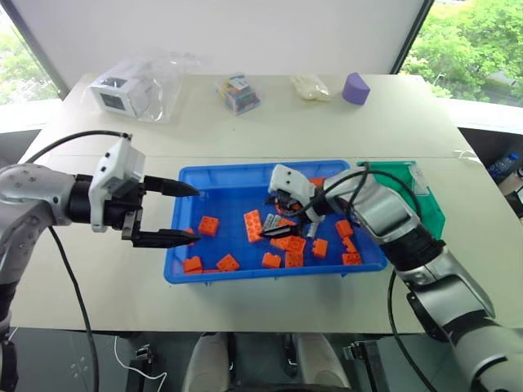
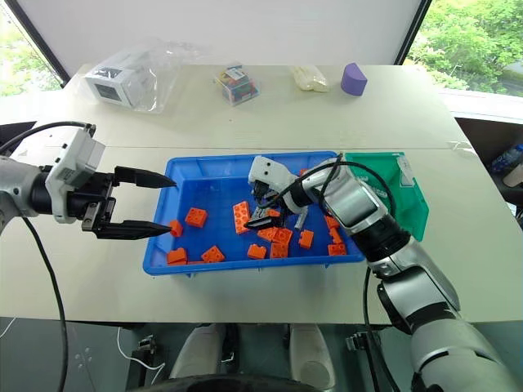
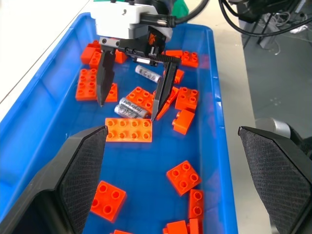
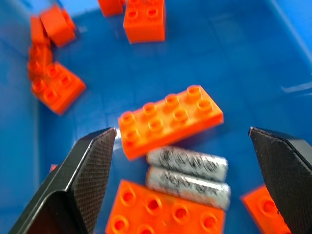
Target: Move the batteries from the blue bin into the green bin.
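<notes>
The blue bin (image 1: 233,196) lies mid-table, strewn with orange bricks (image 1: 253,224). Two silver batteries (image 4: 187,175) lie side by side on its floor against a long brick, and a third battery (image 3: 147,73) lies farther on. My right gripper (image 1: 271,219) is down inside the blue bin, open, its fingers (image 3: 163,90) straddling the pair without touching them. My left gripper (image 1: 196,216) hangs open and empty over the bin's left rim. The green bin (image 1: 431,214) stands against the blue bin's right end, partly hidden by my right arm.
At the table's far side lie a clear bag with a white box (image 1: 131,86), a small box of coloured items (image 1: 239,92), a pale packet (image 1: 310,86) and a purple block (image 1: 355,88). Bare tabletop surrounds both bins.
</notes>
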Available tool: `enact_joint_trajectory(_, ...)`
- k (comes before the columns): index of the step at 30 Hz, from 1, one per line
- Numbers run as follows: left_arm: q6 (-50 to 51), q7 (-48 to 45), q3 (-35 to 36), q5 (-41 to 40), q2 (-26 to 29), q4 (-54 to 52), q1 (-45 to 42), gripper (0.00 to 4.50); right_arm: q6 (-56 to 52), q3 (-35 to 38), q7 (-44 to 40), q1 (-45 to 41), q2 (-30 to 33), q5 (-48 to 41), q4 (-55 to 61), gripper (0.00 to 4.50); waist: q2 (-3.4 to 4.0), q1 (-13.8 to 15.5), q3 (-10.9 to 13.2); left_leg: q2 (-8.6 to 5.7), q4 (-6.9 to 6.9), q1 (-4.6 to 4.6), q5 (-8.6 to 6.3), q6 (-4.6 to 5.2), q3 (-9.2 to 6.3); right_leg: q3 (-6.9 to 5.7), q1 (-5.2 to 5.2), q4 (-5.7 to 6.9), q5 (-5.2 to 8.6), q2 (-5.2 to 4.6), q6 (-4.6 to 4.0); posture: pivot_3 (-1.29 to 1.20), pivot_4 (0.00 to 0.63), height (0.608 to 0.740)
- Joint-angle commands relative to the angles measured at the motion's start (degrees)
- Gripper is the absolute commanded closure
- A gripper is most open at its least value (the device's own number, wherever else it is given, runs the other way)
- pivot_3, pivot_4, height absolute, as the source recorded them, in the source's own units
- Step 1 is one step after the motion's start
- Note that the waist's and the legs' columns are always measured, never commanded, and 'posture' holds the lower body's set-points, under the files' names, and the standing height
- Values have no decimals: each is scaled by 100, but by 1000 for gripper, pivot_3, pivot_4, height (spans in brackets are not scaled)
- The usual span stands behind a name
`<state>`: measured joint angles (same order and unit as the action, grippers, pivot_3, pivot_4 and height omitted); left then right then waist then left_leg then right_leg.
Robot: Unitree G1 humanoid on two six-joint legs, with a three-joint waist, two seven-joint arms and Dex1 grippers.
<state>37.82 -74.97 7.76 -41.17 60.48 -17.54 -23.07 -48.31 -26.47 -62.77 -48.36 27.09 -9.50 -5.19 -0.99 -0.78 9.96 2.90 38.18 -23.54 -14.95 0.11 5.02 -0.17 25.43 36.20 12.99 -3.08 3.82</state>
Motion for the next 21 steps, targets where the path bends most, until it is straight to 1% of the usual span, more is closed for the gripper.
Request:
enact_joint_trajectory(1, -101, 47, 43, 40, -27, -28, -165, 0, -384, 143, -66, -259, -141, -185, -270, 25, 0, -1, 0, 0, 0, 0, 0, 0, 0, 0, -1, 0, 0, 0, 0, 0, 150, 734)
enact_joint_trajectory(4, -111, 75, 41, 85, -44, -36, -176, 0, -628, 87, -143, -354, -233, -260, -465, 25, 0, -5, 0, 0, 0, 0, 0, 0, 0, 0, 0, 0, 0, 0, 0, 0, 150, 734)
enact_joint_trajectory(8, -113, 129, 82, 110, -57, -45, -164, 0, -621, -118, -198, -375, -345, -198, -573, 25, 0, -9, 0, 0, -1, 0, 0, 0, -2, 0, 0, 0, -1, 3, 1, 0, 150, 734)
enact_joint_trajectory(11, -117, 165, 101, 122, -72, -45, -161, 0, -646, -119, -143, -420, -556, -217, -619, 853, 0, -24, 0, 3, -1, 0, 0, 0, -3, 0, 0, 1, -1, 6, 2, 0, 150, 734)
enact_joint_trajectory(17, -190, 173, 97, 193, -64, 98, -182, 0, -680, -126, -26, -536, -943, -210, -675, 3862, 0, -21, 0, 6, -2, 0, 0, 0, -7, 0, 1, 4, -2, 13, 4, 0, 150, 734)
enact_joint_trajectory(21, -196, 182, 141, 195, -55, 117, -157, 0, -658, -60, 102, -588, -1078, -217, -778, 3862, -1, -7, 0, 6, -1, 0, 0, 0, -6, 0, 0, 4, -2, 12, 3, 0, 150, 734)
